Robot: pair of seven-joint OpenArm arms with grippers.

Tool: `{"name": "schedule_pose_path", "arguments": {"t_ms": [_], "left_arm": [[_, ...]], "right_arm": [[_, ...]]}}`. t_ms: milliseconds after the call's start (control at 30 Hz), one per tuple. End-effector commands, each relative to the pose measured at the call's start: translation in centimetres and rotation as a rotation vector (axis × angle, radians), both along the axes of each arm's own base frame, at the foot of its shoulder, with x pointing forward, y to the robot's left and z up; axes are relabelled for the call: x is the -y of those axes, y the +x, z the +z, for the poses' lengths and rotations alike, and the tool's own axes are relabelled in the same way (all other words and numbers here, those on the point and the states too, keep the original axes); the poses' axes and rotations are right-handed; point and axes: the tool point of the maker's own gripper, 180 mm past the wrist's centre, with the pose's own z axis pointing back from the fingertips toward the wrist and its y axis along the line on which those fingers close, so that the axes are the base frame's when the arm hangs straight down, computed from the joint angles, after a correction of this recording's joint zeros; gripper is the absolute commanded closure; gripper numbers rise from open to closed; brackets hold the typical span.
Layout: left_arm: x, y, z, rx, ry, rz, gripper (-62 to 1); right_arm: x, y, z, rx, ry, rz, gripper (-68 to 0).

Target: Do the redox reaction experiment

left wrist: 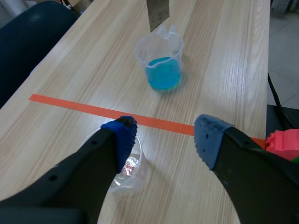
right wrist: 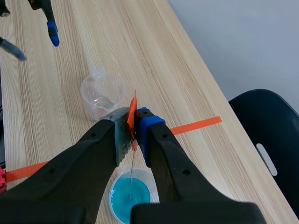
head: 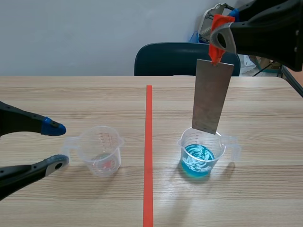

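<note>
While the metal strip (head: pixel 212 97) is hanging over the cup of blue liquid (head: pixel 199 158), the step in hand is judged to be the dipping of the strip.

1. Lower left of frame: left jaws are standing partly open and gripping nothing. Their pads (head: pixel 51 127) are lying just beside the handle of the clear cup (head: pixel 101 151); whether they are touching it cannot be told.
2. Lower middle: the red tape line (head: pixel 148 151) is dividing the worktop (head: pixel 71 94), with the clear cup sitting left of it and the blue cup right of it.
3. Centre right: the strip is hanging nearly upright, its lower edge reaching the blue cup's rim and apparently not yet entering the liquid.
4. Upper right: right jaws are pinching the orange tab (head: pixel 218 52) at the strip's top.

Next move, as judged: the strip is needing a straight, slow descent into the liquid, staying clear of the cup wall so the light cup is not tipping.
</note>
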Motion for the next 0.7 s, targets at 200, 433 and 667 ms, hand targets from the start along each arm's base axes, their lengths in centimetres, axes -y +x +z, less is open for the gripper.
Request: {"name": "schedule_pose_path", "arguments": {"t_ms": [200,433,667], "left_arm": [[-0.27,-0.6,0.79,-0.005,-0.045,0.008,-62.3],[-0.47,-0.71,0.77,-0.003,-0.027,-0.009,-62.3],[-0.7,-1.01,0.62,0.004,0.016,-0.056,-62.3]], "right_arm": [[-0.14,-0.07,1.04,0.033,0.007,0.017,-0.6],[-0.14,-0.07,1.04,0.033,0.007,0.017,-0.6],[-0.14,-0.07,1.04,0.033,0.007,0.017,-0.6]]}}
